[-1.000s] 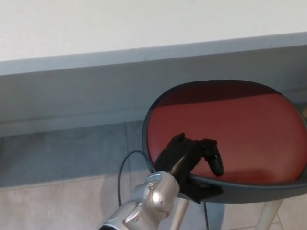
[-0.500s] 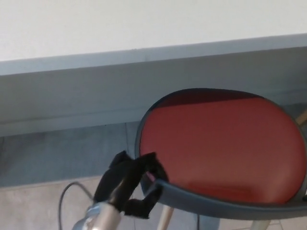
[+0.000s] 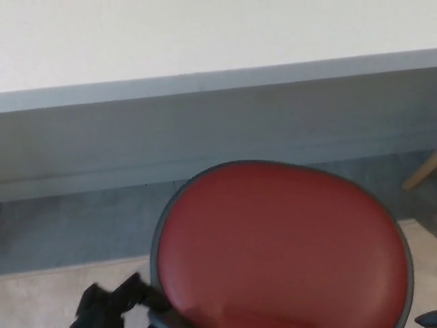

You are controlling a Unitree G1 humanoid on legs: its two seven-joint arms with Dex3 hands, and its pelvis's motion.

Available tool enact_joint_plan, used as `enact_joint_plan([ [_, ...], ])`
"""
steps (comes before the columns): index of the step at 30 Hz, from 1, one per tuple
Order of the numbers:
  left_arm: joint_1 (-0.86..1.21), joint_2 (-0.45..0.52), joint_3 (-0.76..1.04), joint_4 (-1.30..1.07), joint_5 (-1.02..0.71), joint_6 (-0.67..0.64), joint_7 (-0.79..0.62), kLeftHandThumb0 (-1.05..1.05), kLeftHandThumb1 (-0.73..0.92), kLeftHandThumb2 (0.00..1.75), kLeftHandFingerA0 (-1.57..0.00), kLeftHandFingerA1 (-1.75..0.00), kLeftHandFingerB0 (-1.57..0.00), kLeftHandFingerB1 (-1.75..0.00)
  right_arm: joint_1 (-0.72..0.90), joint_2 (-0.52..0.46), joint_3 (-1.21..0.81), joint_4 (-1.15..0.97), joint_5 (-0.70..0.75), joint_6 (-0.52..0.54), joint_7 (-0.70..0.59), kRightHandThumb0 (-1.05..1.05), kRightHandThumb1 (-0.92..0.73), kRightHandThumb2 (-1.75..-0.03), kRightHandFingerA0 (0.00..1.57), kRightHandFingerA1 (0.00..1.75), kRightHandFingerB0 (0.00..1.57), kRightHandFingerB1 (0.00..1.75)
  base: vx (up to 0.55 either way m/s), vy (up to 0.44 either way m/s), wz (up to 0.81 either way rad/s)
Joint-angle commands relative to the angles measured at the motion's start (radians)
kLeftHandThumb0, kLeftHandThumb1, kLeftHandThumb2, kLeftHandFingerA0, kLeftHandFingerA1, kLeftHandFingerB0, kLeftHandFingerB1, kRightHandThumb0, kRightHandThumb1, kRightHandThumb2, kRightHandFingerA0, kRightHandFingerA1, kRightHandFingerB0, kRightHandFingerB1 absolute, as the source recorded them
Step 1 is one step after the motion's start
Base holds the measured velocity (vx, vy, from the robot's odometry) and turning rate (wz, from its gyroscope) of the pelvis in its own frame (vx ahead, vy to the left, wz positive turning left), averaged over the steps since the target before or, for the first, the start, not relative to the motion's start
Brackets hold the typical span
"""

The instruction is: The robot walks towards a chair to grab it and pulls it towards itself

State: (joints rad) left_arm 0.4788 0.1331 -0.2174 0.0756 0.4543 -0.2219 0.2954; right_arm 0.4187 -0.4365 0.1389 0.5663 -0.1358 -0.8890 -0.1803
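Nearest, at the bottom edge left of centre: the left robot hand (image 3: 113, 307), black, mostly cut off by the frame. Its fingers (image 3: 140, 292) reach to the near-left rim of the chair and seem to touch it there; whether they wrap the rim or only rest against it, cannot tell. Right robot hand not identifiable; only a dark scrap shows at the bottom right corner.

The round red-seated chair with a dark grey rim (image 3: 280, 239) lies up and to the right of the left robot hand, filling the lower right of the view, standing on the pale tiled floor (image 3: 41, 294). Seat smooth, slightly glossy, no clear long axis, near edge cropped. The left robot hand is the nearer one, so any further pull likely runs through that rim contact.

Beyond the chair: grey wall base (image 3: 136, 137), then white tabletop (image 3: 205, 34). A tan wooden leg (image 3: 422, 172) pokes in at the right edge.
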Motion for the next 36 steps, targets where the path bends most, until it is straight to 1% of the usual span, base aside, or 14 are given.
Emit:
enact_joint_plan([
  [1,0.108,0.011,0.034,-0.001,-0.006,-0.159,0.105,-0.26,0.56,1.08,-0.70,-1.75,-0.63,-1.50,0.060,0.007,-0.044,-0.088,0.029,-0.120,0.040,-0.19,-0.52,-1.31,0.83,1.69,0.75,1.49,0.00,0.000,0.00],
  [2,0.126,0.003,0.029,-0.011,0.001,-0.178,0.117,-0.26,0.61,0.98,-0.69,-1.75,-0.64,-1.48,0.060,-0.005,-0.054,-0.122,0.031,-0.106,0.054,-0.21,-0.53,-1.28,0.87,1.73,0.75,1.50,0.00,0.000,0.00],
  [4,0.151,0.001,0.026,-0.038,0.006,-0.180,0.113,-0.29,0.62,0.94,-0.70,-1.75,-0.65,-1.46,0.081,-0.003,-0.063,-0.153,0.038,-0.087,0.069,-0.21,-0.54,-1.27,0.89,1.73,0.75,1.49,0.00,0.000,0.00],
  [5,0.187,0.012,0.021,-0.060,0.012,-0.212,0.117,-0.29,0.65,0.86,-0.70,-1.75,-0.66,-1.45,0.089,-0.007,-0.059,-0.133,0.059,-0.129,0.089,-0.20,-0.51,-1.29,0.89,1.75,0.73,1.50,0.00,0.000,0.00],
  [8,0.269,0.021,0.015,-0.112,0.003,-0.235,0.108,-0.26,0.63,0.84,-0.79,-1.73,-0.65,-1.36,0.108,-0.007,-0.063,-0.119,0.085,-0.173,0.113,-0.24,-0.51,-1.28,0.85,1.68,0.75,1.44,0.00,0.000,0.00],
  [9,0.319,0.025,0.017,-0.124,-0.020,-0.273,0.108,-0.25,0.59,0.95,-0.70,-1.75,-0.62,-1.49,0.138,-0.004,-0.067,-0.138,0.080,-0.181,0.112,-0.26,-0.51,-1.29,0.86,1.72,0.72,1.43,0.00,0.000,0.00],
  [12,0.369,0.037,0.019,-0.152,-0.024,-0.301,0.110,-0.20,0.56,1.01,-0.64,-1.75,-0.59,-1.53,0.159,0.003,-0.078,-0.155,0.066,-0.195,0.108,-0.24,-0.51,-1.27,0.81,1.73,0.70,1.42,0.00,0.000,0.00],
  [22,0.431,0.050,0.022,-0.160,-0.005,-0.385,0.139,-0.22,0.64,0.92,-0.64,-1.75,-0.59,-1.51,0.154,0.030,-0.097,-0.189,0.067,-0.169,0.118,-0.22,-0.52,-1.28,0.87,1.68,0.75,1.41,0.00,0.000,0.00],
  [24,0.472,0.058,0.020,-0.173,0.008,-0.406,0.149,-0.19,0.57,1.06,-0.66,-1.75,-0.60,-1.56,0.163,0.038,-0.104,-0.189,0.068,-0.173,0.115,-0.23,-0.54,-1.27,0.84,1.68,0.72,1.44,0.00,0.000,0.00],
  [27,0.526,0.068,0.014,-0.194,0.001,-0.424,0.146,-0.17,0.56,1.08,-0.67,-1.75,-0.59,-1.56,0.173,0.044,-0.112,-0.178,0.073,-0.191,0.115,-0.23,-0.57,-1.22,0.83,1.68,0.70,1.44,0.00,0.000,0.00],
  [29,0.524,0.080,0.020,-0.121,0.010,-0.489,0.180,-0.19,0.53,1.17,-0.70,-1.75,-0.60,-1.48,0.173,0.050,-0.116,-0.147,0.090,-0.227,0.117,-0.23,-0.57,-1.18,0.81,1.68,0.72,1.38,0.00,0.000,0.00],
  [34,0.513,0.073,0.025,-0.112,0.003,-0.536,0.200,-0.19,0.51,1.19,-0.69,-1.75,-0.63,-1.51,0.189,0.048,-0.145,-0.166,0.062,-0.206,0.107,-0.21,-0.58,-1.20,0.81,1.66,0.72,1.35,0.00,0.000,0.00],
  [35,0.495,0.073,0.034,-0.141,-0.018,-0.516,0.178,-0.21,0.53,1.18,-0.70,-1.75,-0.63,-1.51,0.184,0.052,-0.155,-0.174,0.061,-0.216,0.100,-0.22,-0.63,-1.12,0.81,1.60,0.78,1.17,0.00,0.000,0.00],
  [36,0.484,0.073,0.035,-0.141,-0.022,-0.517,0.174,-0.19,0.52,1.18,-0.69,-1.75,-0.62,-1.48,0.187,0.050,-0.161,-0.187,0.060,-0.203,0.100,-0.24,-0.71,-0.93,0.81,1.63,0.82,0.93,0.00,0.000,0.00],
])
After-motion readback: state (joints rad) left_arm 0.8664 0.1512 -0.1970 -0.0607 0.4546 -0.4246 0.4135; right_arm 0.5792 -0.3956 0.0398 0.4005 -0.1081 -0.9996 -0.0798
